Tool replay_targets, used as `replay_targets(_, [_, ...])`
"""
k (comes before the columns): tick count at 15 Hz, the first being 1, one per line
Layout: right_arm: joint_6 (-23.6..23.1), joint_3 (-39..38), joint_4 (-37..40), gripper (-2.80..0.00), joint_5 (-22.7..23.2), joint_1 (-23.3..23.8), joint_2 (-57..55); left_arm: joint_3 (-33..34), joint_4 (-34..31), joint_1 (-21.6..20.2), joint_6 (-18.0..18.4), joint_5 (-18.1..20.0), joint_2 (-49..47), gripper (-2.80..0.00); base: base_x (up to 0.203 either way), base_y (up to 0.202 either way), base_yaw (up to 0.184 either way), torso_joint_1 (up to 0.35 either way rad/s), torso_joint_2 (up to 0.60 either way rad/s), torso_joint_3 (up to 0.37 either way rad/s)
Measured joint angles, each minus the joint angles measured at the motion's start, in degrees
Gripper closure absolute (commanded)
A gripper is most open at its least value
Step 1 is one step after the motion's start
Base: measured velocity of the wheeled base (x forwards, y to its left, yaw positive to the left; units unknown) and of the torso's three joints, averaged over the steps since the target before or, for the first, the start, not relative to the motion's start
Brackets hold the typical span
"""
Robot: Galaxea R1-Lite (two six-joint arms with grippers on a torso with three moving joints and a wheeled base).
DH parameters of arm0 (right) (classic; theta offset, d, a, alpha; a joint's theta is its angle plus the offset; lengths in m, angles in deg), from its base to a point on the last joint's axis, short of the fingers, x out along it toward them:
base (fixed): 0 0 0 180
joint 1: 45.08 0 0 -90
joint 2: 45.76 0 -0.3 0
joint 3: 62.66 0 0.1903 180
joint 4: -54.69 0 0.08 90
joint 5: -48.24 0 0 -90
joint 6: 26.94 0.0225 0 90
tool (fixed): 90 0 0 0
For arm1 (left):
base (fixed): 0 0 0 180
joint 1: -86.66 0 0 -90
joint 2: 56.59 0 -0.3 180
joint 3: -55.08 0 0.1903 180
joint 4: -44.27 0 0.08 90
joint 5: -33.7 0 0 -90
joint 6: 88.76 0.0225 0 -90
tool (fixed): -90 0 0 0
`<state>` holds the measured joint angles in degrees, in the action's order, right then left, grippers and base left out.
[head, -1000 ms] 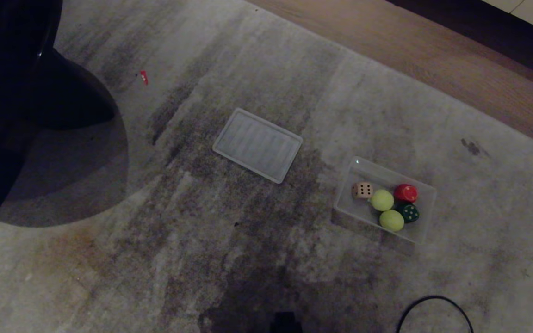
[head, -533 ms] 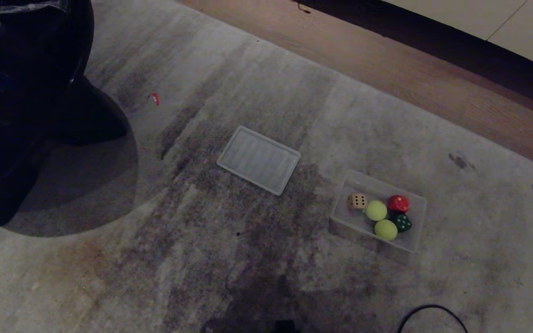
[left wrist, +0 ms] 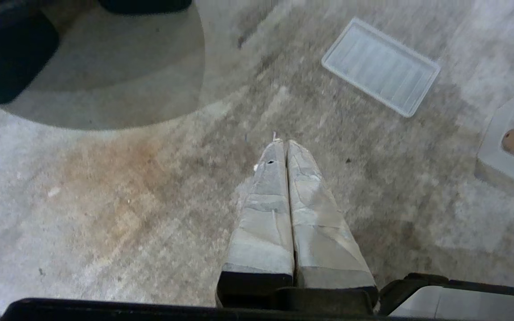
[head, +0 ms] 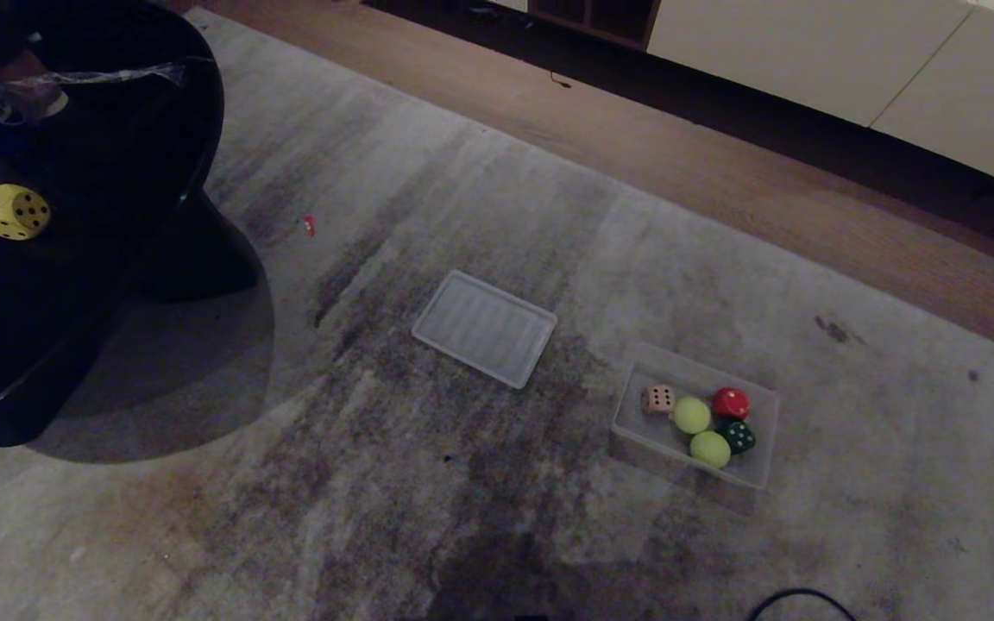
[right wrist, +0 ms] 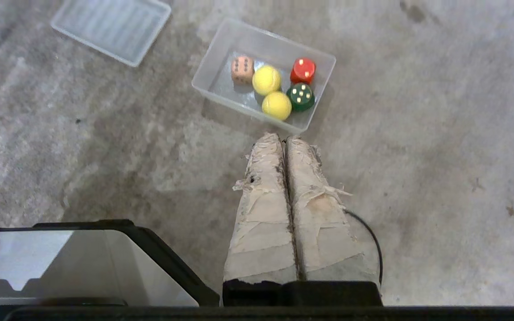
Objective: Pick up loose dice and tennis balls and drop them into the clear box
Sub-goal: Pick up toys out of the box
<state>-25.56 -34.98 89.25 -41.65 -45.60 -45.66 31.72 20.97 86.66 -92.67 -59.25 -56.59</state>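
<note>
Grey rug (head: 428,483); clear box (right wrist: 221,89) just beyond clenched, empty right fingers (right wrist: 301,178).

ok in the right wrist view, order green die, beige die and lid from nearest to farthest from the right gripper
From the right gripper, shut above the carpet:
1. Green die, in the clear box's near corner.
2. Beige die, at the box's other end.
3. Lid, on the carpet beyond the box.
</note>
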Motion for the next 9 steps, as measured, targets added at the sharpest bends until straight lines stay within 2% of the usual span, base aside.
replay_targets(9, [-0.01, 0.00, -0.04, 0.00, -0.01, 0.00, -0.02, 0.00, 0.00, 0.00, -0.09, 0.01, 0.00, 0.00, 0.000, 0.000, 0.000, 0.004, 0.00, 0.199])
